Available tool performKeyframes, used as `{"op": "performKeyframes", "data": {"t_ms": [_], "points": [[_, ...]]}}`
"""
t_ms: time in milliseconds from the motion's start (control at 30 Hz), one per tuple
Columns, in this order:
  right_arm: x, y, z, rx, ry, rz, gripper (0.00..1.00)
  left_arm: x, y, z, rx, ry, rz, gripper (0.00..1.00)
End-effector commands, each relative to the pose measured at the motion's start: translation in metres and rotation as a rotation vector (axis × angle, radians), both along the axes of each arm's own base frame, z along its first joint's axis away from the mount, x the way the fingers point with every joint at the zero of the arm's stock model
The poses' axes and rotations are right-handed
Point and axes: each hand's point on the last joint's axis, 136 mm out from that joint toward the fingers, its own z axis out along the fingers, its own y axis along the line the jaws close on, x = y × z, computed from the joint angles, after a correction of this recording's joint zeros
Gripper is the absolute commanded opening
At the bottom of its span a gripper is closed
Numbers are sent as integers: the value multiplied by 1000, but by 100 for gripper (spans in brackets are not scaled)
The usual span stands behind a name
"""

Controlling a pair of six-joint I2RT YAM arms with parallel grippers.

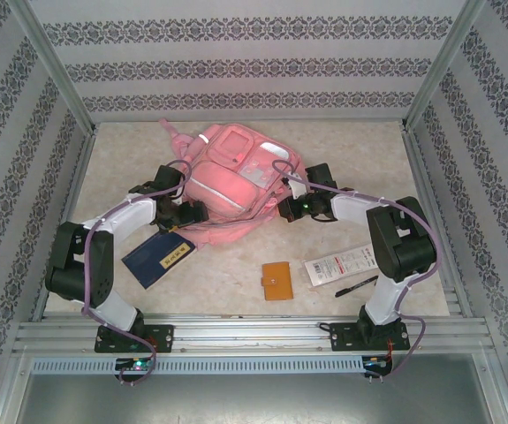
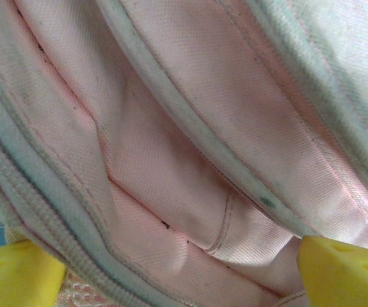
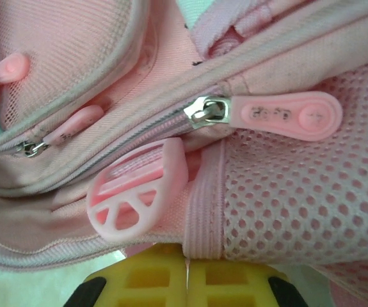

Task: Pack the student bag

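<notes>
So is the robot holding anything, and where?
The right gripper seems shut on the student bag, pinching the pink trim beside its mesh side pocket. The left gripper is open, holding nothing.

Pink student bag [image 1: 236, 181] flat at table's far centre

Recorded student bag [image 1: 236, 181] as pink, with white strips [image 1: 214, 187], pink mesh [image 3: 299, 192] and pink zip pull [image 3: 289, 115] on silver slider [image 3: 206, 110]. Noted dark blue booklet [image 1: 152, 261] bearing yellow label [image 1: 176, 253], orange wallet [image 1: 278, 281], white packet [image 1: 342, 265] printed in red, black pen [image 1: 357, 286]. Logged mottled beige table [image 1: 227, 287] and walls [image 1: 236, 66] banded with grey floral pattern.
</notes>
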Motion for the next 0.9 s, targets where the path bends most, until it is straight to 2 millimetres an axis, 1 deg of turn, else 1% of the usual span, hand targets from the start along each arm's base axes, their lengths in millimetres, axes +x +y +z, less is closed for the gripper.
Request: {"op": "performKeyframes", "data": {"t_ms": [0,200,300,367,400,467,567,633,700,800,867], "points": [[-5,12,18,64,-54,69,0,-2,6,-16,24,31,0,92],[-15,13,25,87,-51,86,0,0,0,-17,-12,36,11,91],[-21,17,28,114,-25,113,0,0,-2,-18,-29,37,23,90],[-33,25,35,164,39,170,0,0,-8,-20,-80,39,56,88],[-43,27,43,183,99,188,0,4,-17,-19,-149,35,105,85],[-46,22,43,125,130,170,0,8,-22,-18,-172,27,131,84],[-51,7,36,1,194,124,0,14,-29,-15,-199,9,156,82],[-59,7,37,0,243,137,0,18,-36,-14,-211,2,164,81],[-68,11,39,8,295,160,0,21,-48,-11,-230,-2,159,81],[-78,26,43,39,336,191,0,21,-76,-9,-258,-2,128,81],[-80,38,46,69,357,189,0,18,-96,-7,-276,-2,112,81]]}}
